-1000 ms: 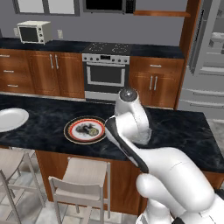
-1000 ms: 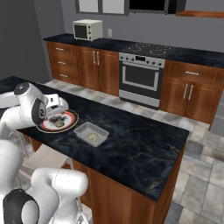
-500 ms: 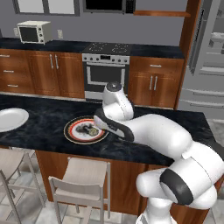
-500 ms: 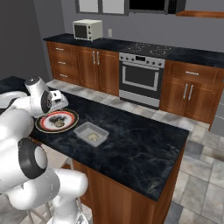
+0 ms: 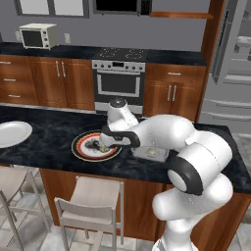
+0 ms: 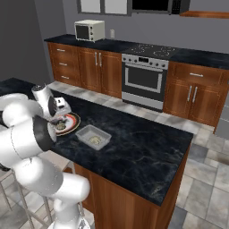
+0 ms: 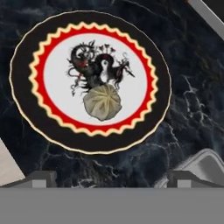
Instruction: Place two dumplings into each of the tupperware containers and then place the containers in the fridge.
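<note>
One dumpling (image 7: 102,103) lies on the white centre of the round plate (image 7: 26,70), just under the black dragon drawing, with the red and cream zigzag ring around it. My hand view gives me that straight from above; from the left base view the same plate (image 5: 81,149) is half hidden behind my wrist, and I cannot make out the dumpling there.

Beside the plate sits a tupperware container (image 6: 93,137), apart from it. The right base view shows it whole, with pale dumpling pieces lying in it, though I cannot count them. In my hand view just its rounded pale corner (image 7: 202,168) peeks in at the lower right, and in the left base view its near edge (image 5: 153,155) pokes out below my forearm.

My jaws stand wide and empty, hovering over the plate (image 6: 67,124); the two tips sit at the bottom of my hand view, well apart.

All of this rests on the dark marbled bench (image 6: 134,147). The left base view adds a plain white plate (image 5: 11,133) at the bench's far left and the grey fridge (image 5: 230,73) at right.
</note>
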Available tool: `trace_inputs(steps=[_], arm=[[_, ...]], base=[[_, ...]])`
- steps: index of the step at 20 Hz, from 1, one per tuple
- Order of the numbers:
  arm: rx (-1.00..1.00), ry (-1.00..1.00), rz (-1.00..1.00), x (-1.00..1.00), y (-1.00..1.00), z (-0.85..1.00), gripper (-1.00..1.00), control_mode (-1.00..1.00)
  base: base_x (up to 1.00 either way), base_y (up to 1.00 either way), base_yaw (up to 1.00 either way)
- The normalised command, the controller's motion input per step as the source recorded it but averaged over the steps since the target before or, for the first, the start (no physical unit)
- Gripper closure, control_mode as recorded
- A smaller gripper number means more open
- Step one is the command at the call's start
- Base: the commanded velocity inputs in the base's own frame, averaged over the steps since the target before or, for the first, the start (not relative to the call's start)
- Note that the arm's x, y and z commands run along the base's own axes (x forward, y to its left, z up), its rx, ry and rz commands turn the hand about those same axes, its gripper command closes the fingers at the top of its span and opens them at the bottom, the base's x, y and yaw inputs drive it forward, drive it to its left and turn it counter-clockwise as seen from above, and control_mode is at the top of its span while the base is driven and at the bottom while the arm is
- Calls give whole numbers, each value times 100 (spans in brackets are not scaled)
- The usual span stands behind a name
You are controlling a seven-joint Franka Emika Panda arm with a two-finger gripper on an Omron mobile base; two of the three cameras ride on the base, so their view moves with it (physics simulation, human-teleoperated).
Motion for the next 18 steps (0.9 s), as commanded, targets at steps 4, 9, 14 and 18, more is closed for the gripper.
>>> trace_inputs(steps=[4,9,14,18], arm=[[0,1,0,34,20,-52,-100,-100],[1,0,0,22,16,-34,-100,-100],[1,0,0,52,13,-27,-100,-100],[0,0,0,30,28,-37,-100,-100]], base=[[0,0,0],[0,0,0],[0,0,0],[0,0,0]])
